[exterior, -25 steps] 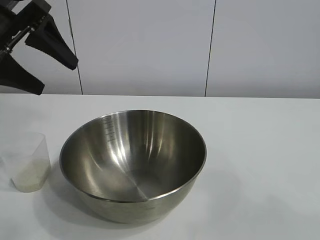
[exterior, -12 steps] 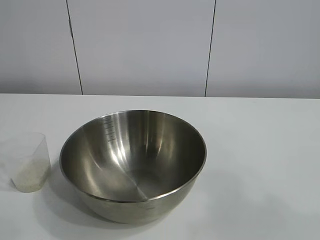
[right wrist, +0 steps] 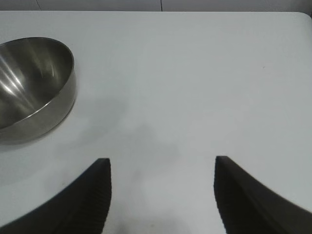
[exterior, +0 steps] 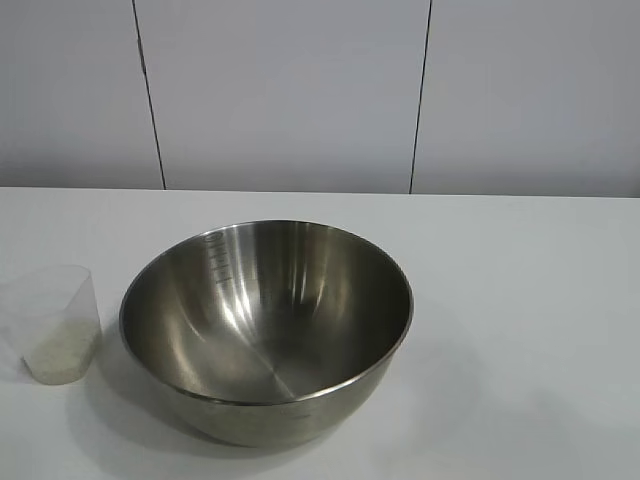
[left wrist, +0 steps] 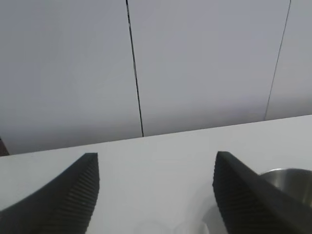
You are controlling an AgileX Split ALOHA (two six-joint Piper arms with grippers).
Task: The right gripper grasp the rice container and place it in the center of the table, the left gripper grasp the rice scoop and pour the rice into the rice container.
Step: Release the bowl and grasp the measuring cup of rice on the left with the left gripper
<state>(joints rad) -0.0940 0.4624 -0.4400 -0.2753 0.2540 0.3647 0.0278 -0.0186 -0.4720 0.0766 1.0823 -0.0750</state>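
Your big shiny steel bowl (exterior: 265, 325) sits mid-table, and the small clear plastic cup (exterior: 55, 322) (rice (exterior: 62, 355) at its bottom) stands by the white table's (exterior: 520, 300) left edge. Both black claws, left (left wrist: 156, 195) and right (right wrist: 161, 195), are spread apart, holding nothing.

In the exterior view both arms are outside the picture, and the rice container (exterior: 265, 325) is clear, so the rice at its bottom can be seen. In the left wrist view the left gripper (left wrist: 156, 195) shows only finger ends — the rice scoop (left wrist: 191, 228) is a blurred rim, cut by the edge.
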